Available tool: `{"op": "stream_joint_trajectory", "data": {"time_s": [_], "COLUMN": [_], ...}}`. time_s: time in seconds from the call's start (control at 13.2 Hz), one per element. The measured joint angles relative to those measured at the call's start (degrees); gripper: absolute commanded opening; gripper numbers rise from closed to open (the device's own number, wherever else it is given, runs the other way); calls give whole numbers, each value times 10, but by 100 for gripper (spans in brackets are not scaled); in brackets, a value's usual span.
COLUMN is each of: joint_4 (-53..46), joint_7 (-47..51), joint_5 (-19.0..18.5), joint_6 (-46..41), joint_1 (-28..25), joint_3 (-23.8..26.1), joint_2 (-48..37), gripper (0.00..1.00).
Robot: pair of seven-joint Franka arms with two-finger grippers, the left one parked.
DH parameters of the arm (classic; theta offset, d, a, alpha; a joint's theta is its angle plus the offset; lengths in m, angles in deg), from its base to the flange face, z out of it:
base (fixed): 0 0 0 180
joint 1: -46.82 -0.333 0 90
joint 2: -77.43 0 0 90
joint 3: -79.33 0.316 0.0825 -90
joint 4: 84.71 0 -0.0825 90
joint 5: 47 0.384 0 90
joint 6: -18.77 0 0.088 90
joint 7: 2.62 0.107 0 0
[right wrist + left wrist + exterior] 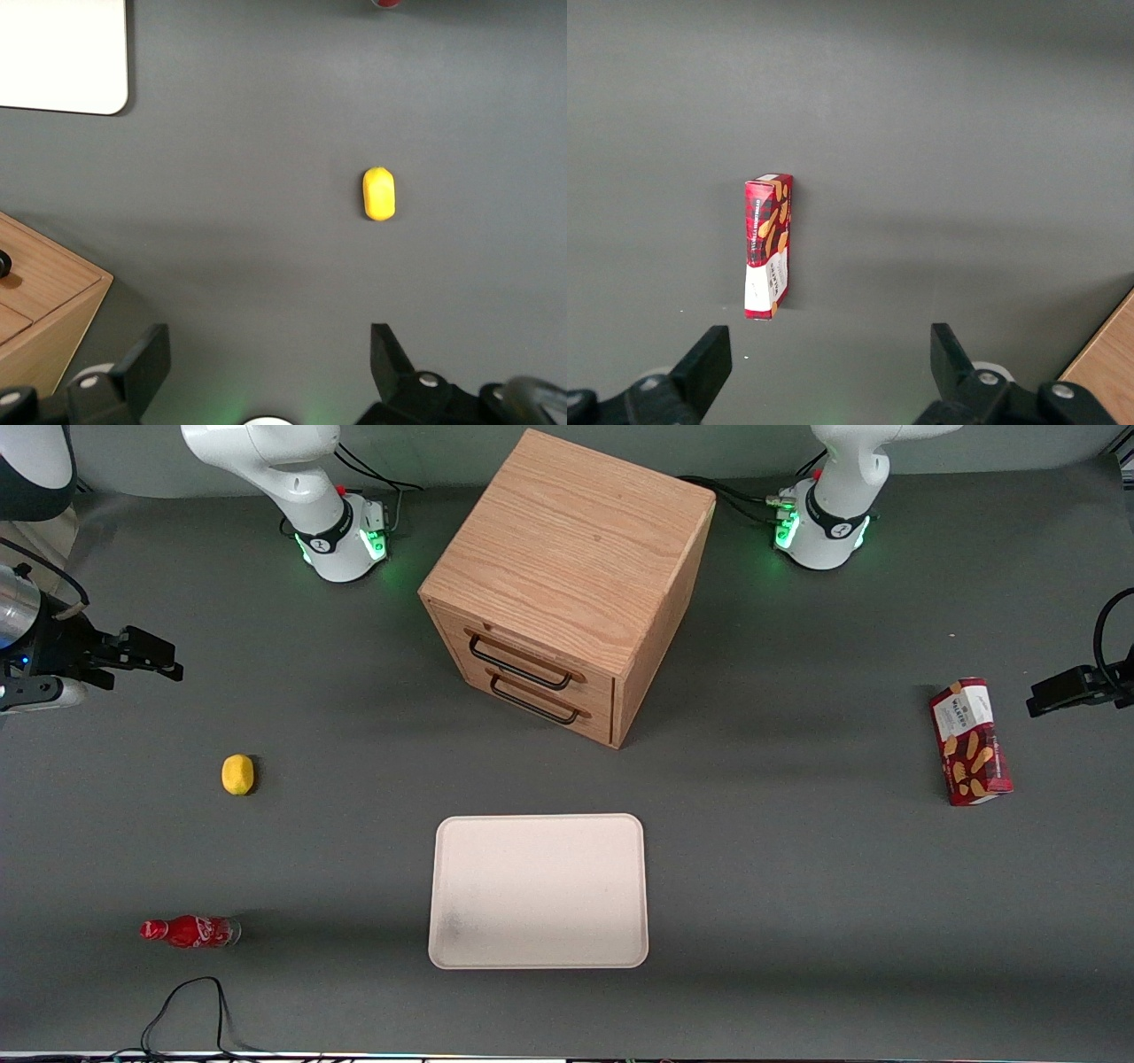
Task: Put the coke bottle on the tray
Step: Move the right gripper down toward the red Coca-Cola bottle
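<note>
Right gripper (168, 666) sits up high at the working arm's end of the table, fingers spread wide w/ nothing between them; the wrist view confirms it, both fingertips (151, 354) well apart over bare mat.

Coke bottle (190, 932) lies on its side on the table, much nearer the front cam than the gripper, roughly the same sideways position. Lemon (237, 774) sits between the two, so the straight path to the bottle passes about over it. In the wrist view the lemon (379, 193) is centred-ish and only a red sliver of the bottle (387, 3) shows at the frame edge, i.e. bottle isn't under the gripper yet.

Key relation: bottle's long axis runs along the table's length, cap toward the working arm's end, clear base toward the tray (539, 957). Jaw line probably needs to sit across that axis, on the body, not the cap.

Tray is flat, near table centre, well apart from the bottle, nearer the cam than the drawer cabinet (567, 584).
</note>
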Motion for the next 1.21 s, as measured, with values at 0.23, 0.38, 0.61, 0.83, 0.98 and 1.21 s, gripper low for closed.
{"op": "stream_joint_trajectory", "data": {"time_s": [0.23,0.38,0.61,0.83,0.98,1.21], "joint_4": [0,0,-12,-26,-42,-116], "joint_7": [12,12,12,12,12,-2], "joint_5": [0,0,0,-2,-6,-13], "joint_6": [-1,-1,-2,-22,-22,-21], "joint_1": [17,26,28,32,37,41], "joint_3": [15,22,22,9,-3,-27], "joint_2": [0,0,0,1,12,70], "gripper": [100,100,100,100,100,100]}}
